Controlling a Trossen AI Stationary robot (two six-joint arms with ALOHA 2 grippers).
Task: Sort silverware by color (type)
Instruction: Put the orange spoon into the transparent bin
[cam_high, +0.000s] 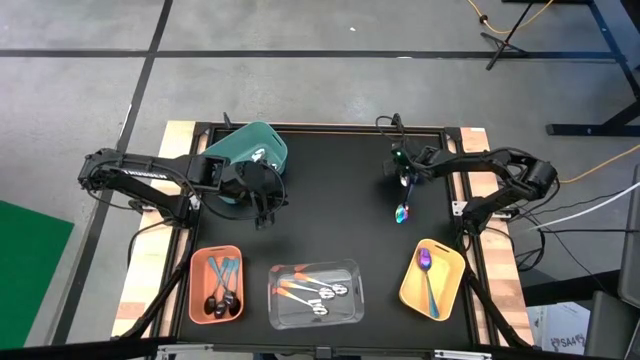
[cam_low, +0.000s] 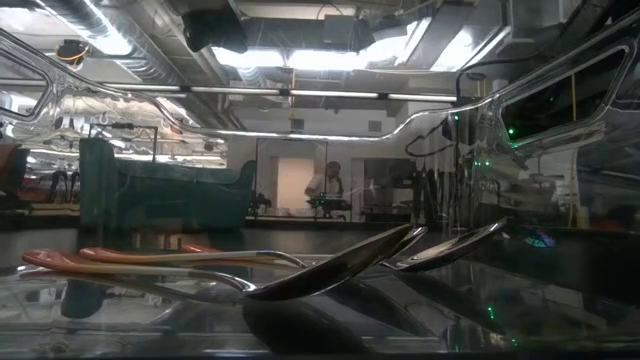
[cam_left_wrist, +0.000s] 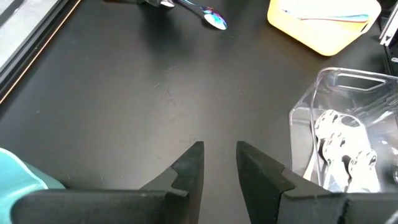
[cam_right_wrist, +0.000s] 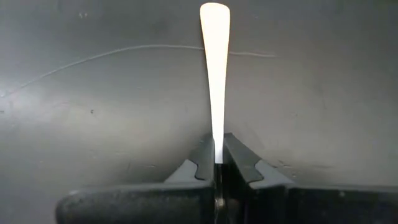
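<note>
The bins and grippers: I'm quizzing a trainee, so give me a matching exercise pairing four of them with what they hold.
Things:
1. salmon bin
2. clear bin
3. yellow bin
4. right gripper

Contents:
A. one purple-bowled spoon
B. shut on a spoon's handle
C. black-bowled spoons
D. silver spoons with orange handles

Pairs: 1-C, 2-D, 3-A, 4-B

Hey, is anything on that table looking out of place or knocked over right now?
The teal bin at the table's far left looks upright by the left gripper, like the three other bins. One spoon is outside any bin, but the right gripper is shut on its handle.
</note>
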